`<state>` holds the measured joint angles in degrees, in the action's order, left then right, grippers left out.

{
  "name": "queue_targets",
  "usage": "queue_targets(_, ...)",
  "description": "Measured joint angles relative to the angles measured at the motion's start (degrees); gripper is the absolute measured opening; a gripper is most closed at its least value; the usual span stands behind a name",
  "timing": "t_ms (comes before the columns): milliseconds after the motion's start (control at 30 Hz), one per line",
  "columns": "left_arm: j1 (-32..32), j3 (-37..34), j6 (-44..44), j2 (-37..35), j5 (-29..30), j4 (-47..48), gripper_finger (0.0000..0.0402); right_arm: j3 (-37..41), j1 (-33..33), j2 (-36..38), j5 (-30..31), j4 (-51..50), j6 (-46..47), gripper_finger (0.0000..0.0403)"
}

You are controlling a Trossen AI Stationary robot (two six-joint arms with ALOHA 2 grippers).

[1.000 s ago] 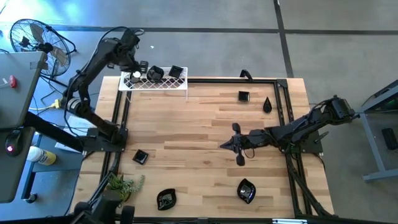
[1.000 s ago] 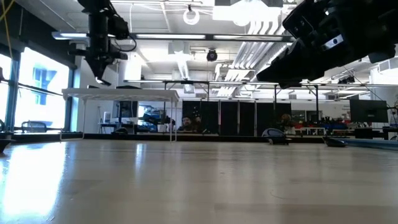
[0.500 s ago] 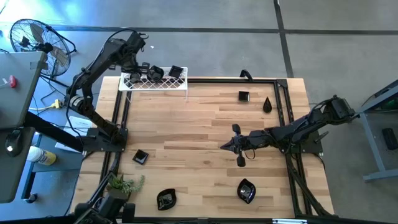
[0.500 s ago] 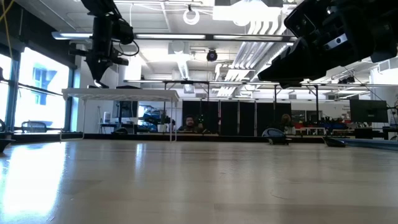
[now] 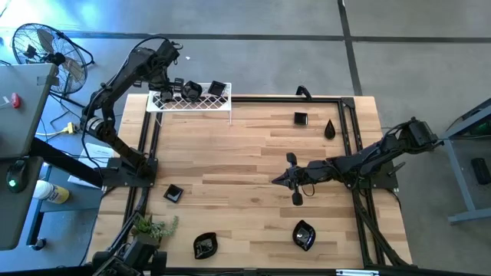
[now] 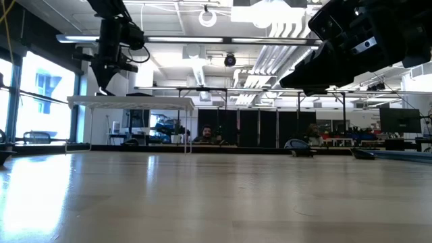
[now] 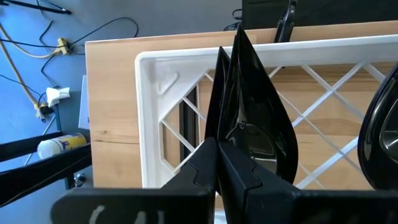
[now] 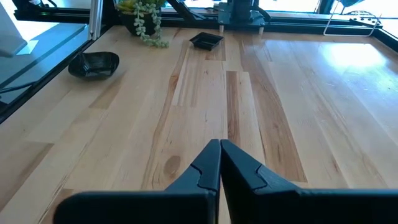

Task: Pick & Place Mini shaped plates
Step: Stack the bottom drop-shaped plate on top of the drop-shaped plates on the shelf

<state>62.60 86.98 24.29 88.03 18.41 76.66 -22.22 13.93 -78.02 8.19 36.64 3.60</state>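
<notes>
The left tool [image 5: 167, 86] hangs over the left end of the white lattice rack [image 5: 201, 103] at the far left corner of the worktop [image 5: 245, 153]. Its fingers are pinched tight on a teardrop plate [image 7: 252, 118], gripped by its edge and standing upright above the rack's lattice. Two more black plates [image 5: 191, 90] sit on the rack to its right.

The right tool [image 5: 285, 178] lies low over the middle of the worktop, fingers pressed together and holding nothing.

Other plates are scattered on the wood: a square one [image 5: 300, 118] and a teardrop [image 5: 330, 129] at the far right, a square one [image 5: 173, 192] at the left, and two leaf-like ones [image 5: 205, 244] along the near edge, beside a small green plant [image 5: 150, 228].
</notes>
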Motion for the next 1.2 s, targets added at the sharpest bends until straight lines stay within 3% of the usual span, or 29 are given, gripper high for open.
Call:
queue_targets(367, -0.01, 0.00, 0.02, 0.00, 0.15, -0.01, 0.0005, 0.00, 0.00, 0.00, 0.00, 0.00, 0.00, 0.0003)
queue_targets(833, -0.01, 0.00, 0.00, 0.00, 0.15, -0.10, 0.0086, 0.00, 0.00, 0.00, 0.00, 0.00, 0.00, 0.0004)
queue_targets(1033, -0.01, -0.01, -3.70, -0.11, -1.33, -0.04, 0.0084, 0.00, 0.00, 0.00, 0.00, 0.00, 0.00, 0.0004)
queue_targets(1200, -2.44, -0.02, -9.01, -0.46, -2.80, -1.00, 0.0041, 0.00, 0.00, 0.00, 0.00, 0.01, 0.00, 0.0002)
